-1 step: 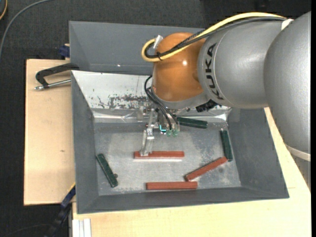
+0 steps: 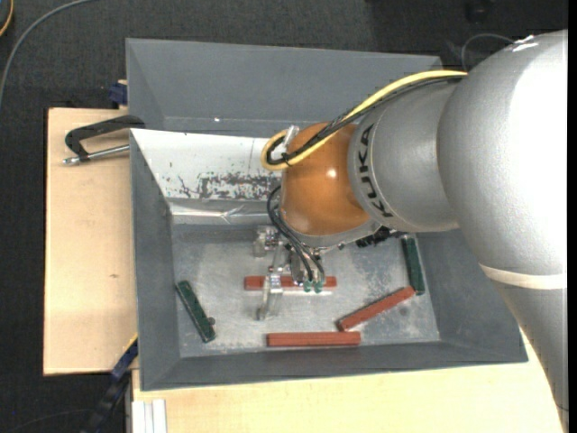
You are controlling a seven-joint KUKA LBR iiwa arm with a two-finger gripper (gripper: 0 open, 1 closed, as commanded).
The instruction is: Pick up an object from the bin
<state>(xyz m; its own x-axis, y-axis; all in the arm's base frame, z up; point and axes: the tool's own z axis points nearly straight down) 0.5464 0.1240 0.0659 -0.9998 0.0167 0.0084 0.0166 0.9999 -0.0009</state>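
pincer (image 2: 274,289) over middle red bar (image 2: 254,283); long red bar (image 2: 313,338) near.

The one camera looks down on the bin (image 2: 225,88) from above, a little from the picture's lower side, so the upper wall shows wide and the lower wall narrow. It is near enough that the bin takes most of the view. The arm (image 2: 478,142) enters from the right, close under the camera.
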